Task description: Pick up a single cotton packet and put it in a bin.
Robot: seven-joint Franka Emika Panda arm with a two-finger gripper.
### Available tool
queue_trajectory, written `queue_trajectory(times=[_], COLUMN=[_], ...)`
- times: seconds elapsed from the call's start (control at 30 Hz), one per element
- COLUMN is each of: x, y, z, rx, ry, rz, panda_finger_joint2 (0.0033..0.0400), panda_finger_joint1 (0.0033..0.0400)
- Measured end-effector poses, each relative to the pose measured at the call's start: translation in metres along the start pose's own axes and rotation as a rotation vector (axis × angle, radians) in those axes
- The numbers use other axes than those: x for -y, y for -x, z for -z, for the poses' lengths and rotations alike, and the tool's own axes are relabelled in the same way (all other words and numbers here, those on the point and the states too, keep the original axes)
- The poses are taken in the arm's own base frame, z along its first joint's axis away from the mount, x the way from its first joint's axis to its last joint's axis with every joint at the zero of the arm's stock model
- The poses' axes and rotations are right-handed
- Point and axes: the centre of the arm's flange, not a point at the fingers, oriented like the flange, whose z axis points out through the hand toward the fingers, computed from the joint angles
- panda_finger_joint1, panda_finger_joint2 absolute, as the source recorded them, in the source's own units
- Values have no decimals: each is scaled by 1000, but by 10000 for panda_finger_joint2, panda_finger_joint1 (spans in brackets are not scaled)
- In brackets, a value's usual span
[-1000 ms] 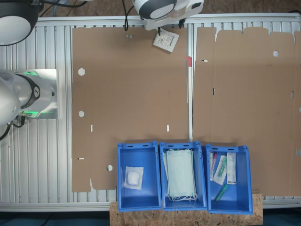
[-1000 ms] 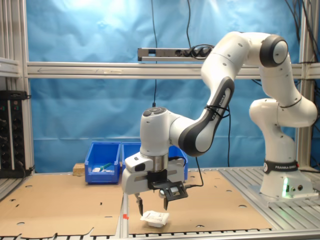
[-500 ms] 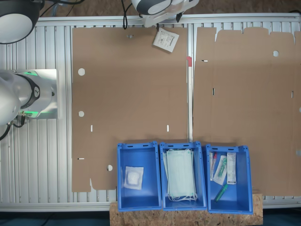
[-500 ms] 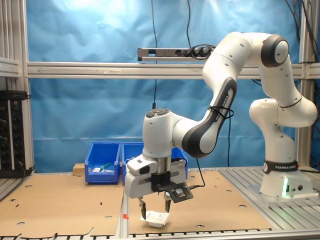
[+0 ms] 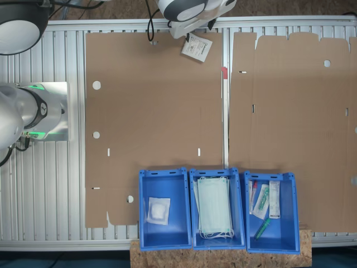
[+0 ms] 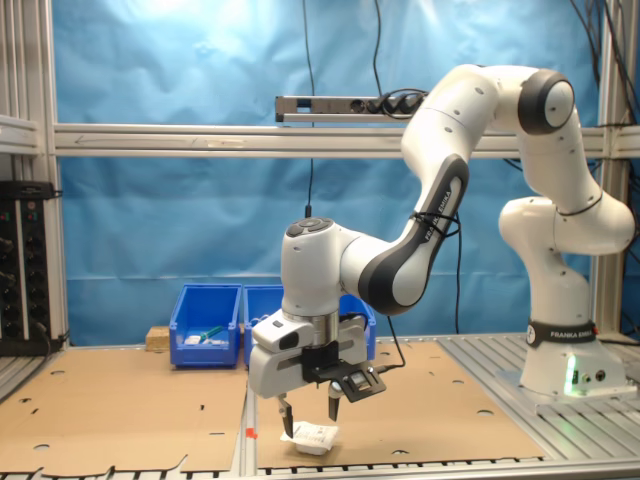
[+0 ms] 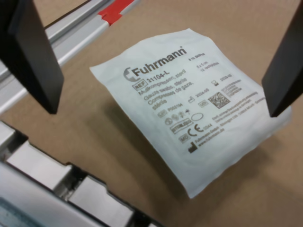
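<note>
**Over the packet, jaws apart, no grasp yet**

At the cardboard's far edge from the bins, the cotton packet (image 7: pixel 189 109) is seen lying flat, printed face up, close beside the aluminium rail and its red tape mark (image 7: pixel 115 9). One corner looks slightly lifted, judging by the shadow under it. The gripper (image 6: pixel 307 412) is held low over the packet (image 6: pixel 312 436), fingers pointing down and spread wide; the two dark fingers (image 7: pixel 33 52) are seen on either side of the packet, not touching it. This placement reads as pre-grasp alignment: the packet is straddled so it can be pinched across its width once the gripper is lowered.

Three blue bins are lined up on the opposite side of the cardboard sheet (image 5: pixel 156 111): one with a plain white pad packet (image 5: pixel 158 211), one with pale green face masks (image 5: pixel 215 211), one with mixed small items (image 5: pixel 266 204). The path between is open cardboard; nothing is seen in the way. The packet (image 5: pixel 196 48) is thick and bulges underneath, so a slip or a scrape on the cardboard is judged the main risk.
</note>
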Motion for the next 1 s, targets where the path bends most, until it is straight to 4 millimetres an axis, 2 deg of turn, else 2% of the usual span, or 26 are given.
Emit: queue_trajectory(times=[0.53,1.0], x=[17,20], y=[12,17], z=[-13,-15], rx=[40,47], ry=[-60,-80], rz=[99,182], panda_finger_joint2=[400,400], panda_finger_joint1=[400,400])
